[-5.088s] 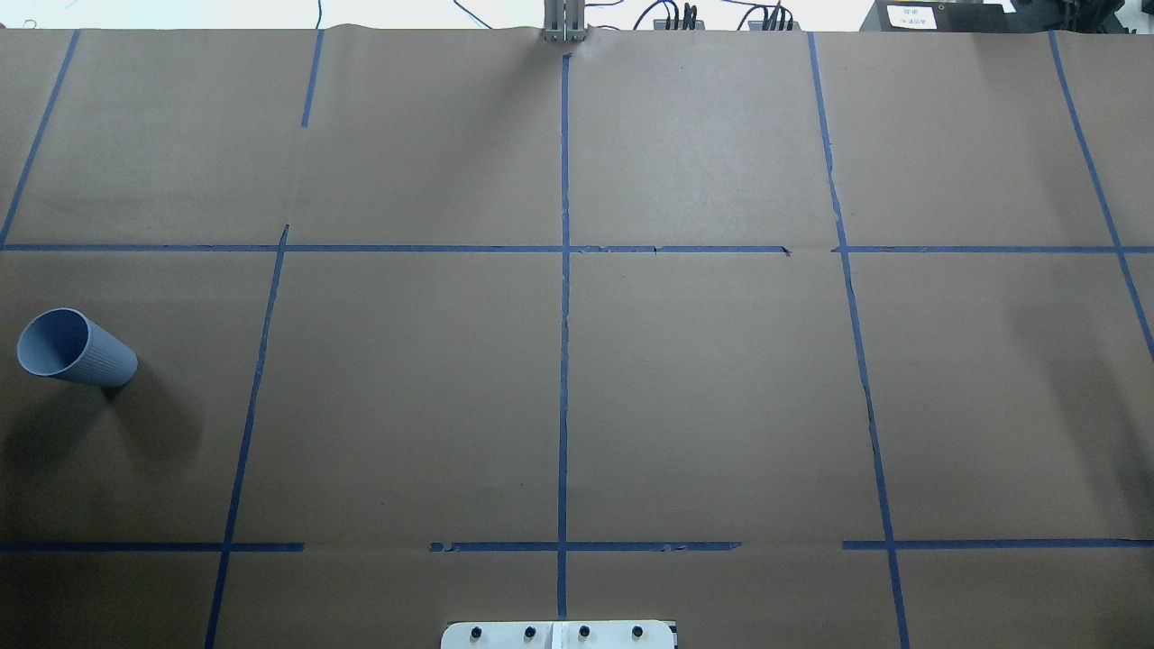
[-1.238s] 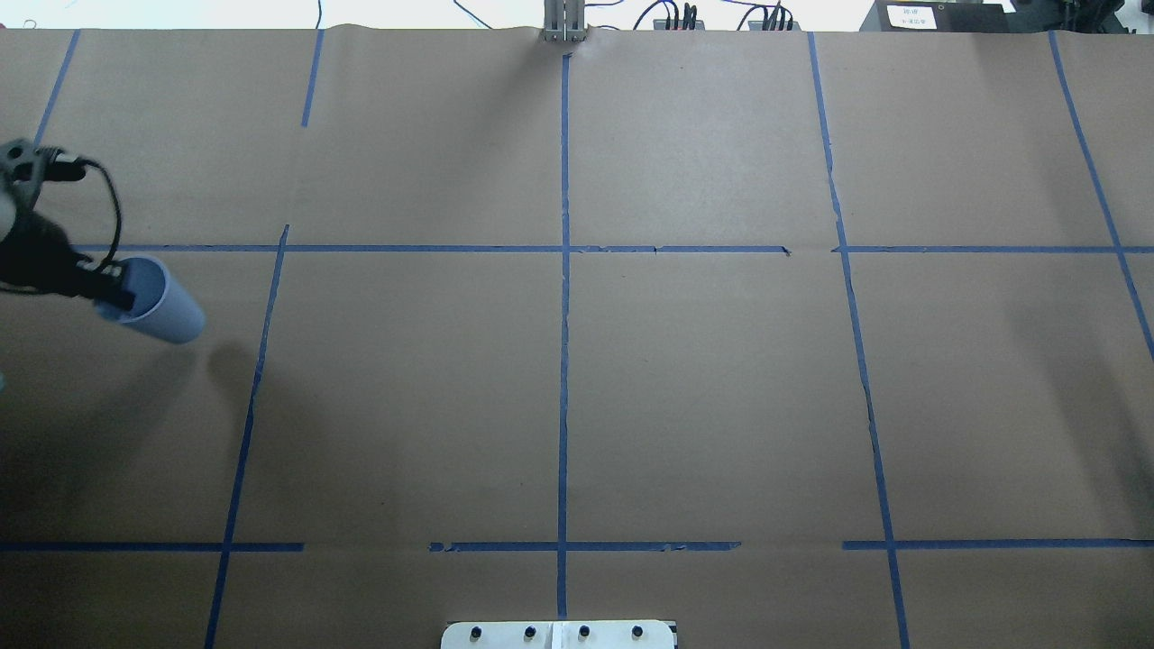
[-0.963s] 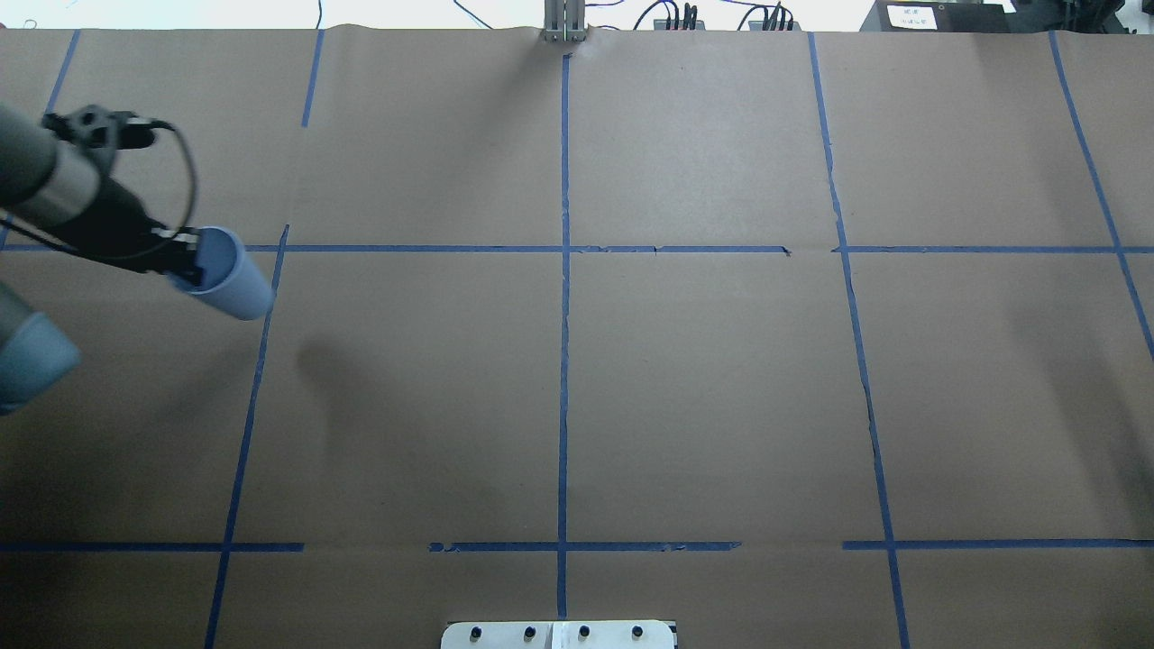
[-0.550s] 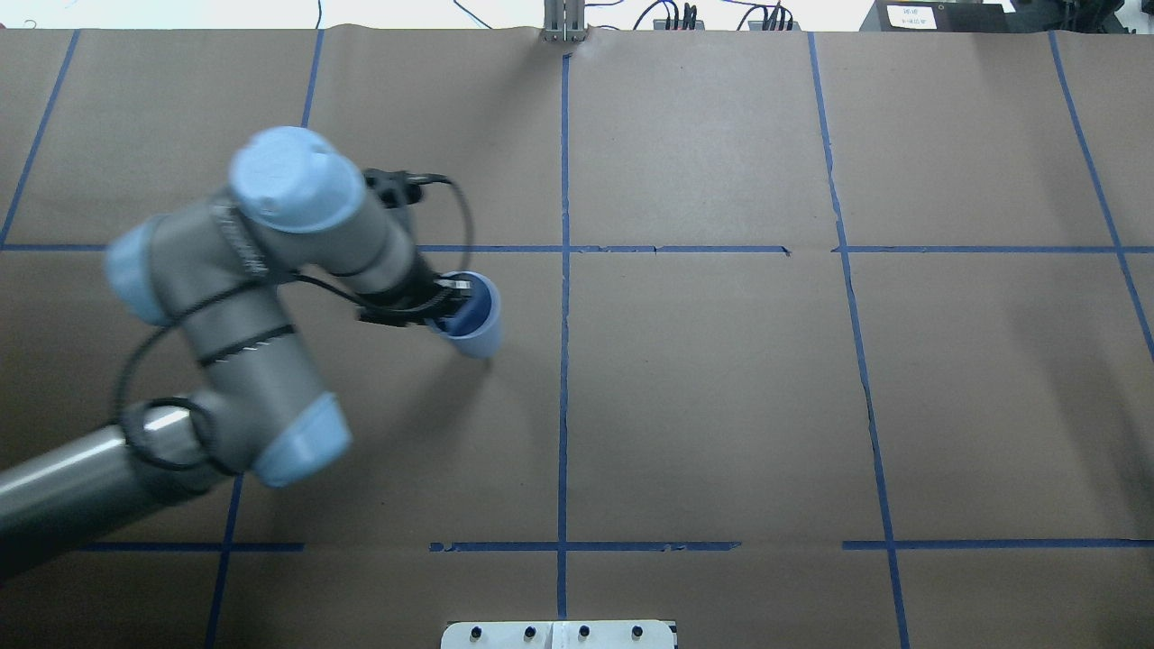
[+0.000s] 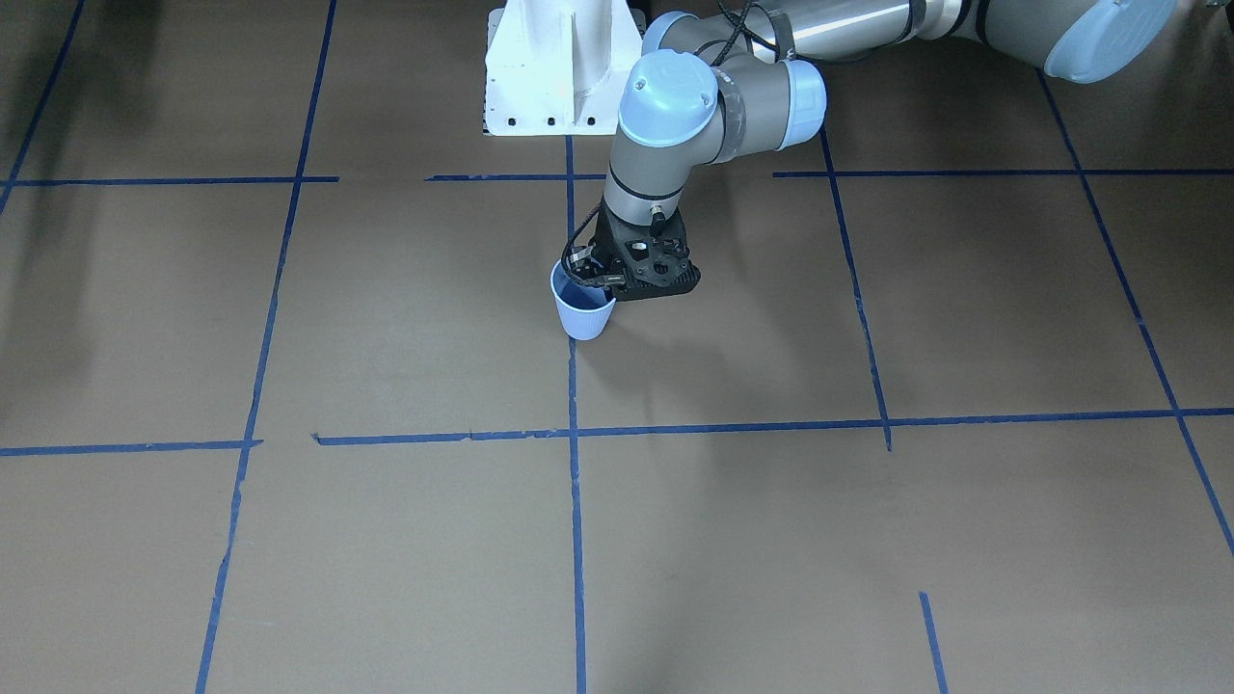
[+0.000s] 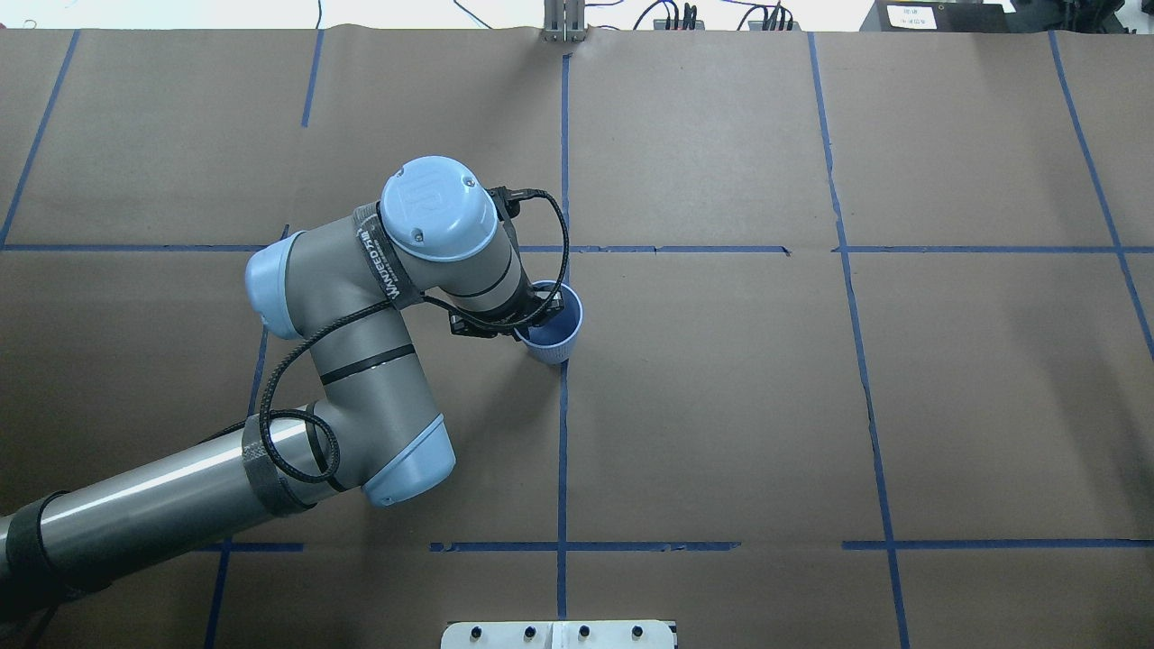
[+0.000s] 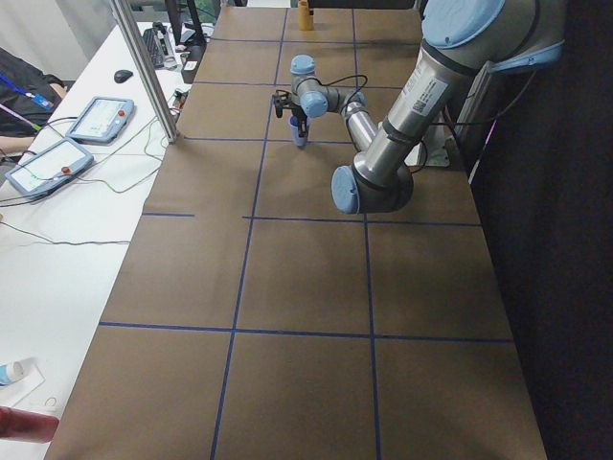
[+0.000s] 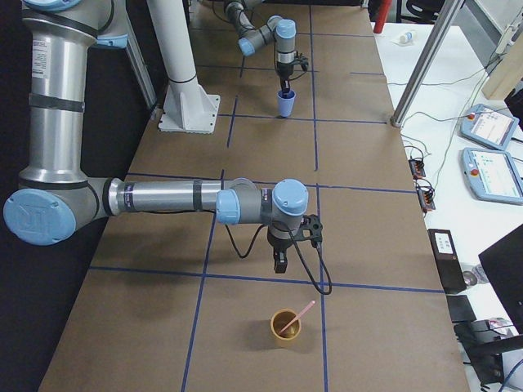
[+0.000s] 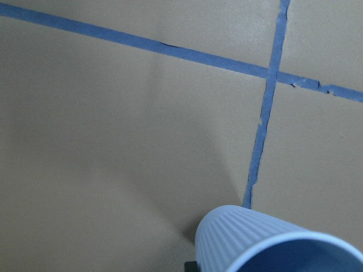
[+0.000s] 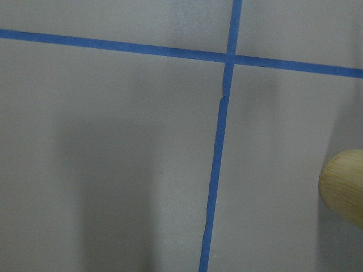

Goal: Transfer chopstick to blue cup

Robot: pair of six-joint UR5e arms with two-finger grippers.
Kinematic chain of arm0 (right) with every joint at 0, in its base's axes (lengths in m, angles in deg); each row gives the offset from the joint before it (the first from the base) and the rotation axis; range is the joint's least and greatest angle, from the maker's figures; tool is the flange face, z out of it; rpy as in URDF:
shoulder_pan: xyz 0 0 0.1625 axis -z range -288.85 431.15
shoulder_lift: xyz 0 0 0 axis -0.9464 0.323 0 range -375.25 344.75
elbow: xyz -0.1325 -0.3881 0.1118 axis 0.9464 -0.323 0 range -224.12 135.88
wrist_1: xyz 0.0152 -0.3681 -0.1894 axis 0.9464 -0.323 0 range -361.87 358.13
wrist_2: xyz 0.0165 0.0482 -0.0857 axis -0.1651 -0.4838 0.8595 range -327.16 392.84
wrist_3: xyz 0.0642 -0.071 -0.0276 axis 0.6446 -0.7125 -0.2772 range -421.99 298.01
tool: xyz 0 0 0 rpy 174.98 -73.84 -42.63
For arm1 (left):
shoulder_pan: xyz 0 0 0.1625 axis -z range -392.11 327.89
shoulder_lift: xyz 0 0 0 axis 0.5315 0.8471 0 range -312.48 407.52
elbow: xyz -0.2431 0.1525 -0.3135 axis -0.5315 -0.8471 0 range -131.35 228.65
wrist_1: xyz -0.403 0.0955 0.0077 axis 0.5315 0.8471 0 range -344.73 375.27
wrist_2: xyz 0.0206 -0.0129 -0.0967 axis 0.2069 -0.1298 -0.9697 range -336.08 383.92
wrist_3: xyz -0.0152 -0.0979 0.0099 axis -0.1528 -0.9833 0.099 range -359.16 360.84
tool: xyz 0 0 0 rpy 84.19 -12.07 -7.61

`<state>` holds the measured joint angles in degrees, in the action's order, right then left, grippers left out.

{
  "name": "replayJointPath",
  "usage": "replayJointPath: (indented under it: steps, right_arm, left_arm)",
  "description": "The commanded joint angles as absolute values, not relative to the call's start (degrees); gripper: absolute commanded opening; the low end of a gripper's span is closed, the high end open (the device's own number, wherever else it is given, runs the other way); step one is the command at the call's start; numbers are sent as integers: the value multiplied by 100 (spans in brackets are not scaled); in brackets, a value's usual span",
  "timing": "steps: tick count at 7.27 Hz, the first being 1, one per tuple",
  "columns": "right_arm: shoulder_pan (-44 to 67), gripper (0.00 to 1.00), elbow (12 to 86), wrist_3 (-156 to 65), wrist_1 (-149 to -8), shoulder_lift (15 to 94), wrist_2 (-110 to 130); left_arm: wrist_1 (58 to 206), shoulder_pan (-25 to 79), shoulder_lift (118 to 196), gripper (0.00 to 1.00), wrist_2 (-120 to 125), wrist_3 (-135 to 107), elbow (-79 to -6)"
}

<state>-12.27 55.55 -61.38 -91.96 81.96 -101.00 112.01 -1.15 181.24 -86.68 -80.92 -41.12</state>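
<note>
Blue cup (image 6: pixel 555 335), ribbed and tapered, in left tool (image 6: pixel 532 316).

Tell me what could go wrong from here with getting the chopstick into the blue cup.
The left pincer pinches the blue cup by one side of its rim, so it may tilt or tip on release. The chopstick leans in the tan cup; the right pincer near it could knock that cup over while grabbing.
</note>
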Motion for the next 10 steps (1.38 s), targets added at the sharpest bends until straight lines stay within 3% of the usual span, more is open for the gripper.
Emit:
replayJointPath:
  steps: [1, 2, 3, 6, 8, 10]
  right_arm:
    - [-1226, 100, 5537, -6138, -9196, 8196, -10093]
    - [-1234, 100, 5537, -6138, -9196, 8196, -10102]
    - [-1234, 100, 5546, -6138, -9196, 8196, -10093]
    - [-1226, 100, 5669, -6112, -8969, 8126, -10111]
    - [-1226, 100, 5669, -6015, -8732, 8126, -10303]
    - [-1226, 100, 5669, -5280, -8145, 8143, -10436]
  left_arm:
    - [11212, -169, 18129, 55, -8647, -8082, -4099]
    - [11212, -178, 18121, 82, -8647, -8090, -4108]
    - [11195, -196, 18120, 99, -8638, -8082, -4143]
    - [9840, 292, 17963, 100, -9152, -6805, -5079]
    - [9551, 1205, 16696, 100, -9971, -5043, -6203]
    - [9603, 2390, 15499, 100, -10360, -2610, -6218]
